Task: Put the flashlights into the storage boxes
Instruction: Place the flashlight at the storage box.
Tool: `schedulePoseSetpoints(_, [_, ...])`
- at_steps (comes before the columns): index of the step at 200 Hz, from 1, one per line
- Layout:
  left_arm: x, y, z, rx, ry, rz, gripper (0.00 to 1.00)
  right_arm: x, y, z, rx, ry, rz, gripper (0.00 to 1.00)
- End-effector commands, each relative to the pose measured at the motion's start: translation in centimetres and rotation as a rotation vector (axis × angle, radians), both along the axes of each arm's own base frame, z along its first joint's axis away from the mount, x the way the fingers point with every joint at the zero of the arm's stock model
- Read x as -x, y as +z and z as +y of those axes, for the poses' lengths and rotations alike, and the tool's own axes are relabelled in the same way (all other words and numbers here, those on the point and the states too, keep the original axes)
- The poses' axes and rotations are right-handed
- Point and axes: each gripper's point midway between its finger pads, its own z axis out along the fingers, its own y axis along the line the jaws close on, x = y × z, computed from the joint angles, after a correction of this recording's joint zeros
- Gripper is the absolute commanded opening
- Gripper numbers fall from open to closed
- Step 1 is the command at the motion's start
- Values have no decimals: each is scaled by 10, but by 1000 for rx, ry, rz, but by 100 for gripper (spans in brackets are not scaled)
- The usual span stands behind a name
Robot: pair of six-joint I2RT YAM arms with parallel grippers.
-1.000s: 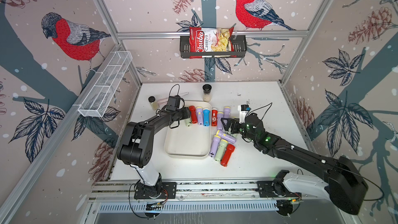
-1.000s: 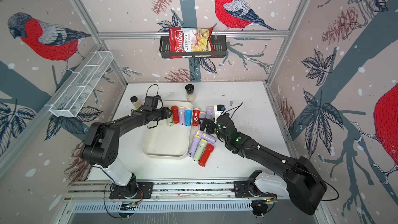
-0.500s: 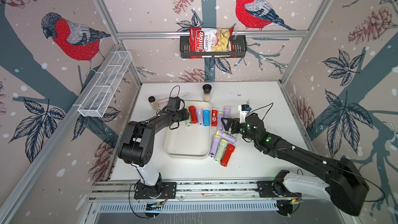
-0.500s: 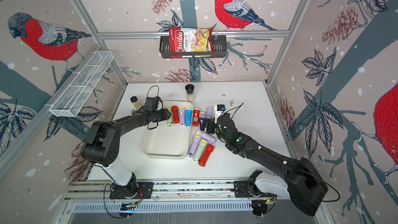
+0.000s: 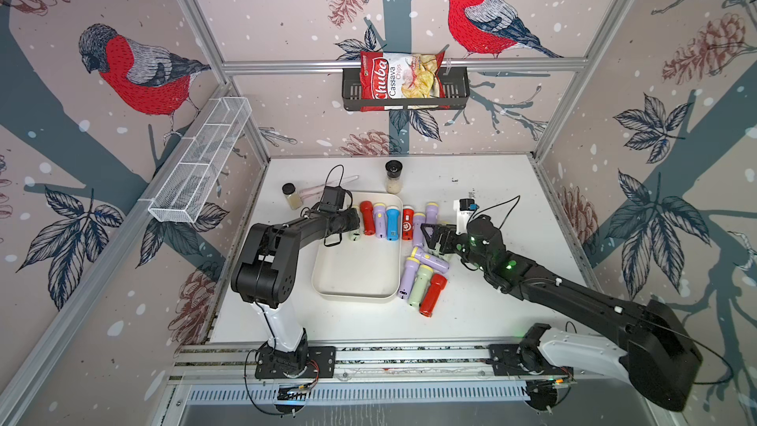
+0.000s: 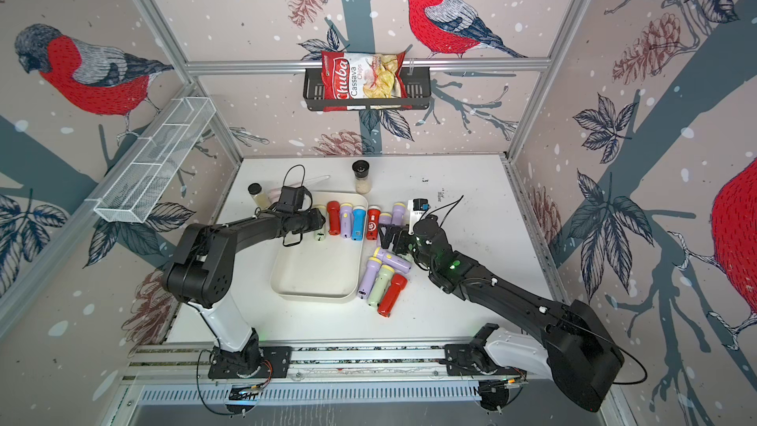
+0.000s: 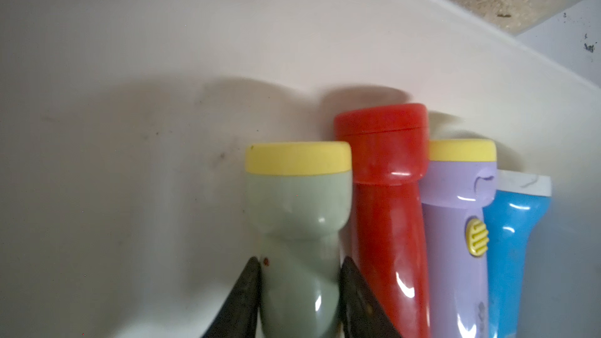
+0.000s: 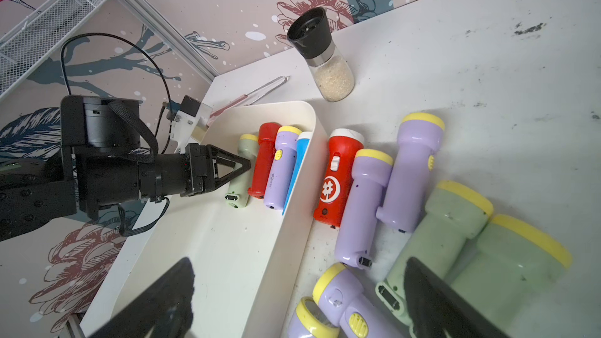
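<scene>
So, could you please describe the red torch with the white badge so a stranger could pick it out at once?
Find the cream tray in the middle of the table. Just outside its far right corner lies a red torch. It alone bears a round white badge, under a white head; its lilac neighbour has a yellow head.

The left arm reaches forward, low and nearly level. The left gripper is pinched with both fingers against the sides of a pale green flashlight. The right arm stretches diagonally inward, and the right gripper is held well above the table with its jaws spread wide.
</scene>
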Motion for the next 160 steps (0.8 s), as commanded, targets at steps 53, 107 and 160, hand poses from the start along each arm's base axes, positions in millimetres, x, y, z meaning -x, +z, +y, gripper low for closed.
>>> schedulePoseSetpoints(53, [-22, 13, -3, -3, 2, -42, 36, -1, 3, -6, -5, -21, -15, 100])
schedulePoseSetpoints(107, [-17, 22, -3, 5, 1, -50, 51, 1, 5, -7, -11, -17, -18, 100])
schedulePoseSetpoints(160, [1, 69, -3, 2, -4, -137, 54, -1, 4, -6, 14, -10, -14, 100])
